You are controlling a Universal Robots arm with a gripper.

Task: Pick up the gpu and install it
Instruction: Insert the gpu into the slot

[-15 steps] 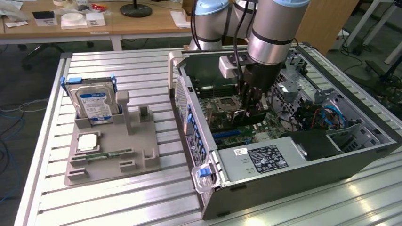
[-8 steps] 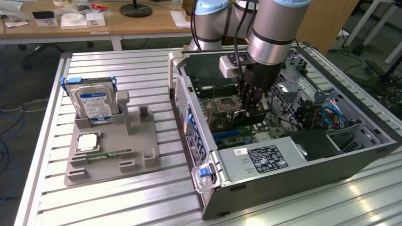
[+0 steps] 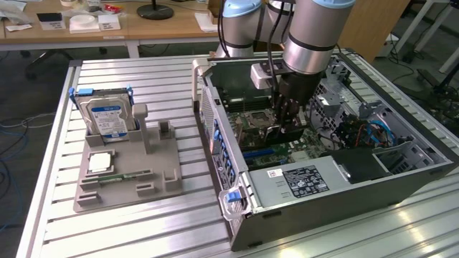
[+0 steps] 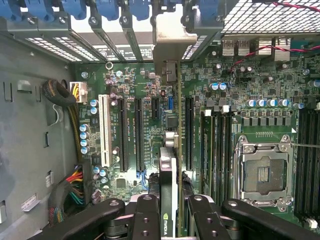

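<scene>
My gripper point(image 3: 291, 122) reaches down inside the open computer case point(image 3: 401, 177), over the motherboard point(image 3: 251, 131). It is shut on the gpu point(image 4: 168, 165), which I see edge-on between the two black fingers point(image 4: 147, 212) in the wrist view. The card's silver bracket point(image 4: 170, 35) lies against the rear slot openings of the case. The card runs parallel to the black expansion slots point(image 4: 139, 132), between two of them. I cannot tell whether its edge touches a slot. In the exterior view the gpu point(image 3: 285, 135) is a dark piece below the fingers.
A grey parts holder point(image 3: 129, 185) stands on the slatted table at the exterior view's left, carrying a blue-labelled hard drive point(image 3: 107, 115), a CPU point(image 3: 100, 161) and a RAM stick point(image 3: 118, 176). Cable bundles point(image 4: 65, 100), the CPU socket point(image 4: 262, 172) and the power supply point(image 3: 298, 180) surround the slots.
</scene>
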